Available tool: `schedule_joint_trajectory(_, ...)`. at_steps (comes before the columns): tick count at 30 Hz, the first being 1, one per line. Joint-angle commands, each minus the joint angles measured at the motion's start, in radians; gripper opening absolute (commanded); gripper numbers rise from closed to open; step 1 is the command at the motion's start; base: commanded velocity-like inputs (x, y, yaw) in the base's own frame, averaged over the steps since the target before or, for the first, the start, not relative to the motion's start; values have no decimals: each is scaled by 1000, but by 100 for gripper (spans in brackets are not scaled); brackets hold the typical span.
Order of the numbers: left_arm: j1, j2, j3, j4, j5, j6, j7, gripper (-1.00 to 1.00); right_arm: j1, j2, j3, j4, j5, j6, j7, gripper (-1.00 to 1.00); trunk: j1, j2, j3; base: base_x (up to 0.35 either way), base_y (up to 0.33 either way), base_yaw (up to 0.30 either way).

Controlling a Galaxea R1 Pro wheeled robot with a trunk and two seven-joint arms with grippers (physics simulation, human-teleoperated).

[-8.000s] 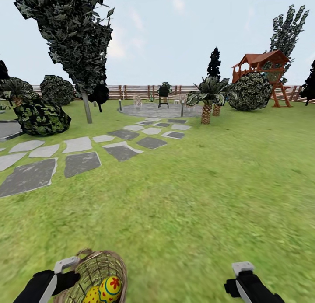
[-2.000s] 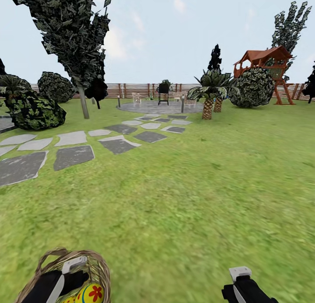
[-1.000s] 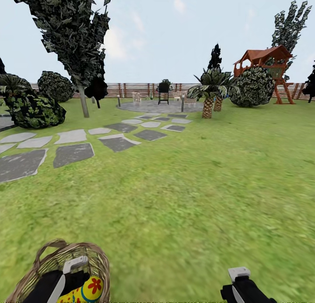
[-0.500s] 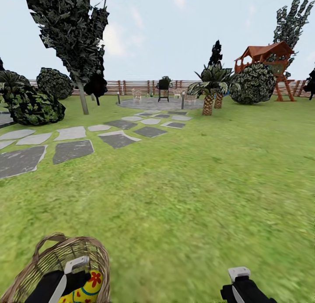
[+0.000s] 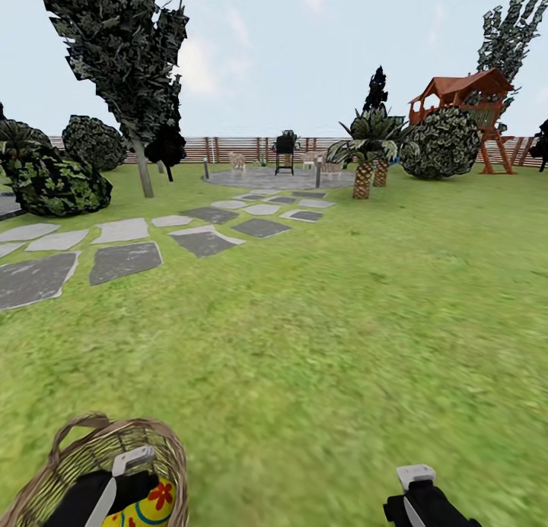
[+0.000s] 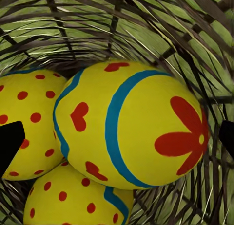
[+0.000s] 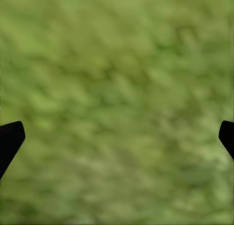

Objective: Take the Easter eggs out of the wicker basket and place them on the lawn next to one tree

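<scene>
Three eggs (image 6: 131, 122) lay inside the basket (image 5: 68, 458) on the lawn (image 5: 342, 322). The left hand (image 6: 117, 137) hung spread wide over them, gripping nothing; the right hand (image 7: 117, 137) gaped empty above grass.

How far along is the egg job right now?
Nothing is finished: all three Easter eggs lie in the wicker basket. In hand: the left gripper is inside the basket, jaws open around the top egg. Left: lifting each egg out and laying them on the lawn by one tree.
</scene>
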Motion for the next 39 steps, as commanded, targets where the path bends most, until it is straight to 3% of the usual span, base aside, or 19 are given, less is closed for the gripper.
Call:
schedule_joint_trajectory(1,0,-1,3,-1,6,6,-2,100,0,-1,7,-2,-3,6,-5,100,0,0,-1,32,0,0)
schedule_joint_trajectory(6,0,-9,2,-1,5,7,-2,100,0,0,8,-2,-3,6,-5,100,0,0,-1,8,0,0)
schedule_joint_trajectory(28,0,-15,1,-1,4,7,-2,100,0,11,6,0,-4,5,-5,100,10,-6,-86,0,0,0)
schedule_joint_trajectory(39,0,-24,1,0,4,4,-2,100,0,13,9,0,-3,4,-5,100,10,-6,-86,62,0,0)
